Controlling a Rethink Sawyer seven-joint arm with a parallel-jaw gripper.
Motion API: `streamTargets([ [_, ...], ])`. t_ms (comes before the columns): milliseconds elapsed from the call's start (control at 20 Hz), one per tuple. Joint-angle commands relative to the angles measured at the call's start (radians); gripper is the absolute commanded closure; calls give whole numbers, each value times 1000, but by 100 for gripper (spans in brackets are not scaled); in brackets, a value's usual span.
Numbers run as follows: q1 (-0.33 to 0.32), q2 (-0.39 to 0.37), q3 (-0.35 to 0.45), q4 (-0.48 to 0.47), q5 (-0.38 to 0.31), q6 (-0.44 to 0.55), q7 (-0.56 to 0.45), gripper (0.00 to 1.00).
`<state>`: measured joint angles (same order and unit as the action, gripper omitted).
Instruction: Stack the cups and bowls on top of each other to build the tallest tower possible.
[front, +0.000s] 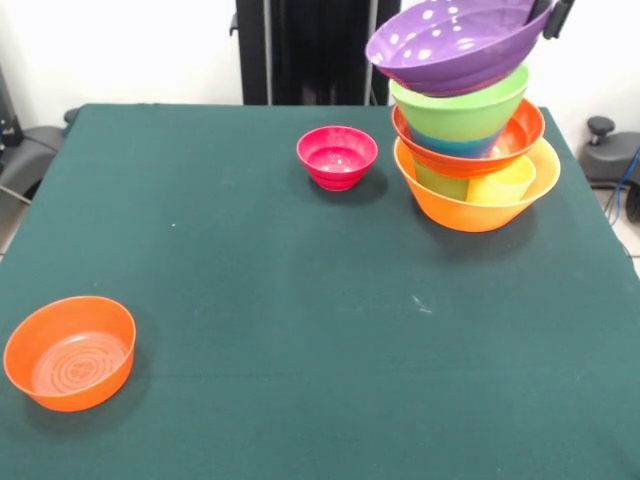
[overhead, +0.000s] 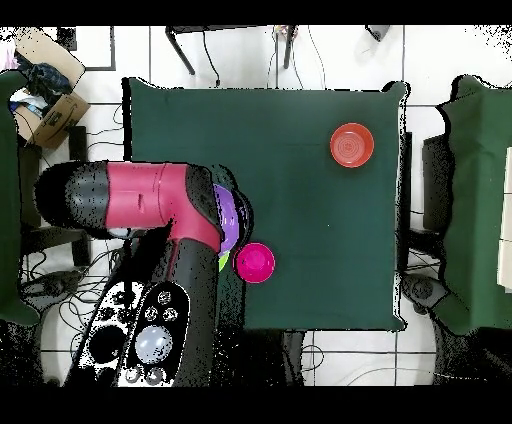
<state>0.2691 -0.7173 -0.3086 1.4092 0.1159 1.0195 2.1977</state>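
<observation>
Gripper at the top right, on the rim of the tilted purple bowl; pinching or not, cannot tell. Tower just below. Pink bowl beside it, orange bowl lower left.

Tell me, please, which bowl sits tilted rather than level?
The purple bowl, topmost on the tower, leans down to the picture's left; the others sit level.
</observation>
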Motion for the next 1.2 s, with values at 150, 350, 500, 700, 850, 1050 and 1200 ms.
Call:
streamTargets([
  [150, 28, 58, 38, 13, 24, 62, 235, 100],
  [350, 46, 76, 29, 9, 24, 43, 248, 100],
  [500, 56, 73, 20, 34, 24, 24, 246, 100],
  [700, 74, 40, 17, 83, 38, 28, 237, 100],
  [850, 80, 20, 15, 105, 42, 49, 223, 100],
  [1050, 90, 10, -1, 113, 38, 79, 225, 100],
  [1200, 85, 18, -4, 115, 36, 69, 221, 100],
])
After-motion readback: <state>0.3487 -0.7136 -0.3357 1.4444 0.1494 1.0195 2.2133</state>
